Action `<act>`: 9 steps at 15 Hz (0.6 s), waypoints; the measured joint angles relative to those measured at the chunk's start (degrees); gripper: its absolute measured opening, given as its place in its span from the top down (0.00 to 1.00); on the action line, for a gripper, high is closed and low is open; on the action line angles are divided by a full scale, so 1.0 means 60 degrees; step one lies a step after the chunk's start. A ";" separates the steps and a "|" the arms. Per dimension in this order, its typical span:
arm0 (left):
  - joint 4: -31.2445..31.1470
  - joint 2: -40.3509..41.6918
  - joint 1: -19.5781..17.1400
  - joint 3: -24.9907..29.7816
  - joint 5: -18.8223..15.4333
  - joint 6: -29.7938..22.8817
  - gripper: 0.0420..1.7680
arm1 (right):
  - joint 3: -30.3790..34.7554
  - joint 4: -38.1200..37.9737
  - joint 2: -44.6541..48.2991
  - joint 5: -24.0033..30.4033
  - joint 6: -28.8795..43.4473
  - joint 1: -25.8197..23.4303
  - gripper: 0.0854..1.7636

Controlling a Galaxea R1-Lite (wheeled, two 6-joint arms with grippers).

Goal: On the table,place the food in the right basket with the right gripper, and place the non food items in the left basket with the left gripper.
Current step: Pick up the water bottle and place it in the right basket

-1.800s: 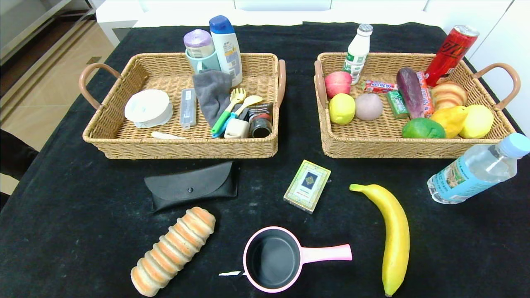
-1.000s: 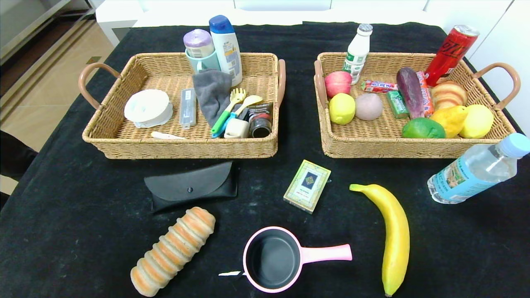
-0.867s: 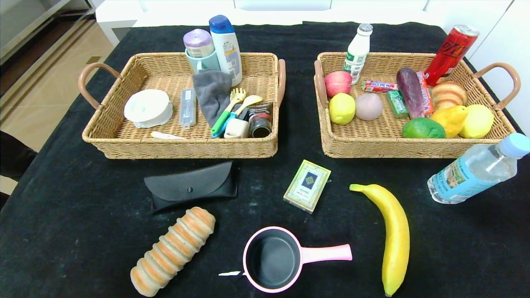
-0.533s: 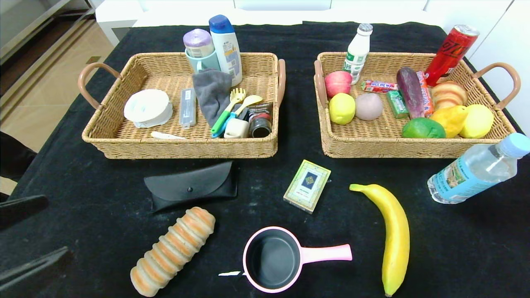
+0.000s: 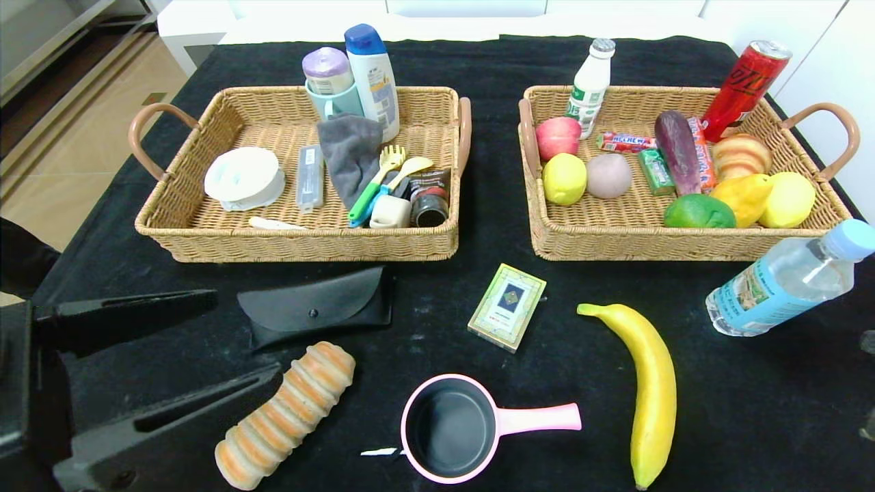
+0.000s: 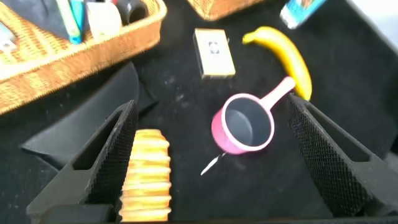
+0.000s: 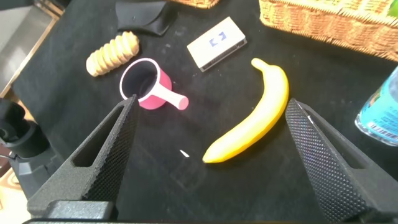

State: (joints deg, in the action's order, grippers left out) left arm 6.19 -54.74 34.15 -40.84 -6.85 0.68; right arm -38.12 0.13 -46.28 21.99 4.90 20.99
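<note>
Glasses case point(image 5: 316, 309): this item lies flat on the desk point(image 5: 752, 410) just in front of the left basket point(image 5: 301, 242), and every other position below is referenced to it. It is judged light and semi-stiff, with a smooth leather-like skin that may slide; a hold across its narrow width near the snap button is advised.

Bread roll point(image 5: 287, 413): located directly on the near side of the glasses case. It is judged light, soft and crushable, so a gentle hold across the ridged middle is indicated.

Card box point(image 5: 507, 316): placed to the right of the glasses case. It is judged light and rigid, and its low profile calls for a hold on the long edges.

Saucepan point(image 5: 472, 427): placed near-right of the glasses case, with the straight handle pointing away from it. It is judged stiff and the heaviest non-food item; the handle or rim is the likely hold.

Banana point(image 5: 646, 389) and water bottle point(image 5: 786, 280): positioned well to the right of the glasses case. The bottle is judged heavy and slippery.

Left gripper point(image 5: 205, 335): positioned just left of the glasses case, with the fingers spread wide and nothing held.

Right gripper point(image 7: 208, 165): seen from its wrist camera spread wide to the right of the banana, holding nothing.
</note>
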 joint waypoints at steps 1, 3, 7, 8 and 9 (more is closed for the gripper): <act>0.0018 -0.0098 0.0028 0.0053 -0.0020 -0.0008 0.03 | 0.0000 0.0004 -0.0037 0.0008 -0.0004 0.0010 0.03; 0.0065 -0.0234 0.0055 0.0085 -0.0006 -0.0010 0.03 | 0.0010 0.0004 -0.0156 0.0010 -0.0010 0.0020 0.03; 0.0065 -0.0323 0.0059 0.0067 0.0049 -0.0014 0.03 | 0.0006 0.0028 -0.0248 0.0026 -0.0008 0.0002 0.03; 0.0083 -0.0327 0.0061 0.0018 0.0049 -0.0010 0.03 | 0.0000 0.0022 -0.0252 0.0028 -0.0008 -0.0012 0.03; 0.0083 -0.0327 0.0059 0.0012 0.0055 -0.0010 0.03 | -0.0004 0.0008 -0.0248 0.0026 -0.0004 -0.0049 0.03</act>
State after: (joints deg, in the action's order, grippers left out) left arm 6.69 -56.70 34.50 -40.77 -6.52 0.62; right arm -38.14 0.18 -47.76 22.15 4.88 20.70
